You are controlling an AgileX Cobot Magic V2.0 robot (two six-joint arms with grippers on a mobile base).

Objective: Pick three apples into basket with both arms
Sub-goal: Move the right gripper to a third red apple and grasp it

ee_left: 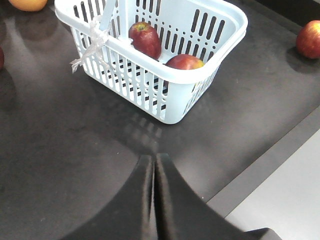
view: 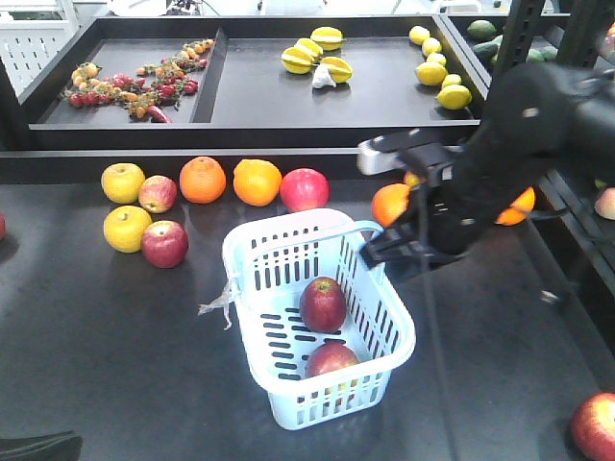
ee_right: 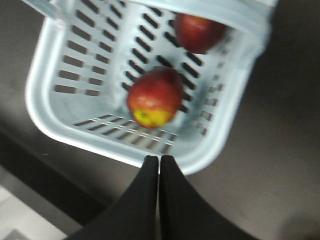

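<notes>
Counting so far: two of three are in. The first apple (view: 323,303) sits mid-floor of the basket (view: 327,408), and the second apple (view: 332,360) is up against the basket's front wall.
Step in hand: my read is that the third pick hasn't started, since nothing's being carried.
Right gripper (ee_right: 160,159): hanging just over the basket's rim, jaws pressed together, empty. The right arm (view: 500,163) looms behind and to the right of the basket.
Left gripper (ee_left: 154,157): over bare tabletop (ee_left: 60,150), a little way off one of the basket's corners. Jaws are pressed together too, holding nothing.
Third-apple candidates: a left-side apple (view: 164,243) on the tabletop near the basket's left wall, a rear apple (view: 305,189) just behind the basket, and a front-right apple (view: 596,427) well off its front right.
Not wanted: the oranges (view: 203,180) and yellow apples (view: 127,229) behind and left of the basket.
Next move, I reckon: whichever arm goes has to spread its jaws first, drop over the apple's middle and pinch evenly. It's round, so an off-centre nudge would probably send it rolling. Then lift clear of the basket's rim and let go over the free floor patch, not on top of the two already inside.
</notes>
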